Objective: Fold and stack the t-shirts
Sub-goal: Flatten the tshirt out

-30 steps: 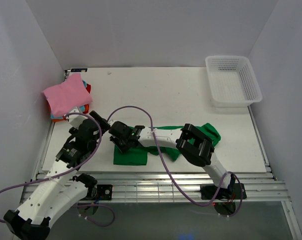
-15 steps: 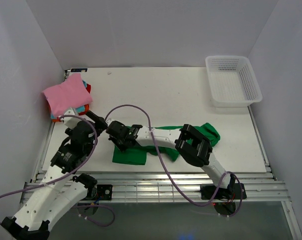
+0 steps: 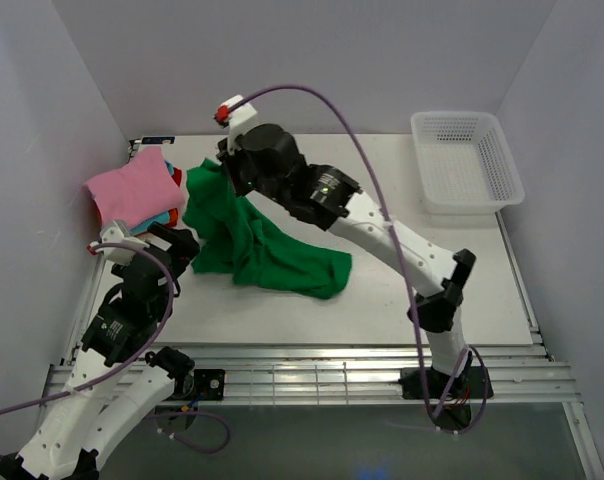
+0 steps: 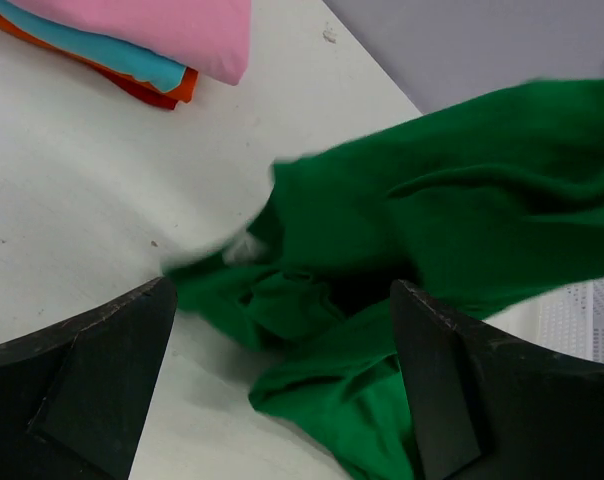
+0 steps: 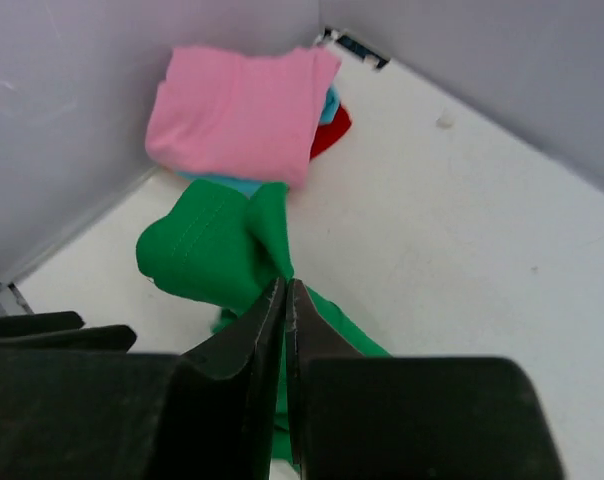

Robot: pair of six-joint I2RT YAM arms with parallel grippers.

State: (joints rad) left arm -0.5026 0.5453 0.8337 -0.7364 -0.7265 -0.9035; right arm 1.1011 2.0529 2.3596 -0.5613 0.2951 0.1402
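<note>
The bright green t-shirt [image 3: 262, 245] hangs from my right gripper [image 3: 225, 172], which is raised above the table's back left and shut on a fold of the cloth [image 5: 232, 245]. The shirt's lower part drags on the table. A stack of folded shirts, pink [image 3: 132, 190] on top of teal-blue and orange-red, sits in the far left corner; it also shows in the right wrist view [image 5: 242, 110] and the left wrist view [image 4: 172, 25]. My left gripper [image 3: 177, 245] is open and empty, raised, just left of the green shirt [image 4: 432, 240].
A white mesh basket [image 3: 467, 160] stands at the back right. Grey walls close in the left, back and right sides. The table's front edge has a metal rail [image 3: 312, 370].
My right arm has swung up and back to the left, lifting the green shirt off the table front. My left gripper rose a little.
</note>
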